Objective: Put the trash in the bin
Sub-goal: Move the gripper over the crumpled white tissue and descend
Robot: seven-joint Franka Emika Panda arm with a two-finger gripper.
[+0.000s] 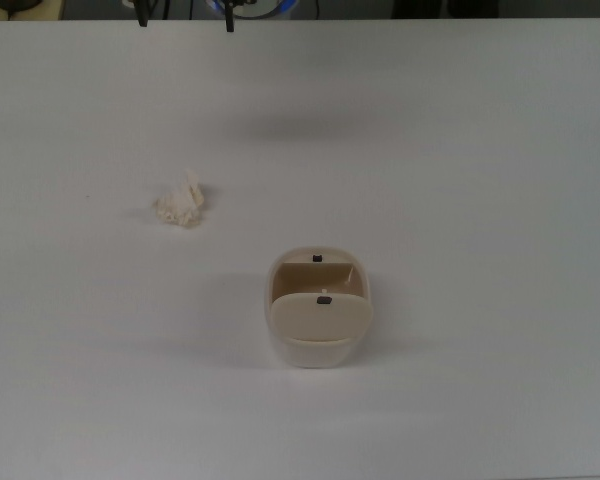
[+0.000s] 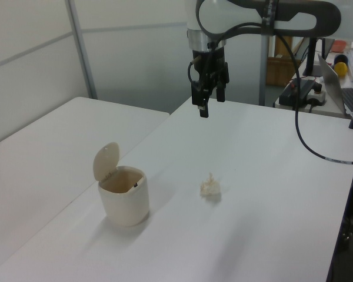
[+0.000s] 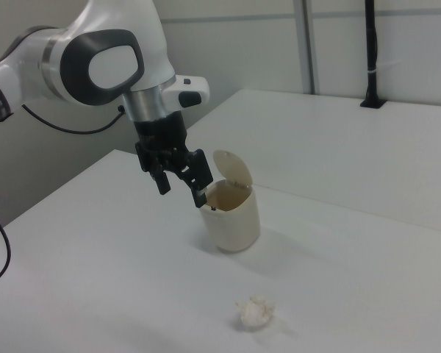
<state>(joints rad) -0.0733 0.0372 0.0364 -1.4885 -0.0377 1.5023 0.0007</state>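
One crumpled trash wad lies on the white table, apart from the open-lidded bin. Above the table hangs the empty gripper, fingers spread apart.

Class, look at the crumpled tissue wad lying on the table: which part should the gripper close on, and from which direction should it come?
Grip the tissue wad across its bulky middle, coming straight down from above. It lies loose on the flat white table with open space all round, well apart from the bin, so nothing blocks a vertical approach. Its irregular, wrinkled shape offers no handle, so the fingers of the gripper should probably straddle the thickest part.
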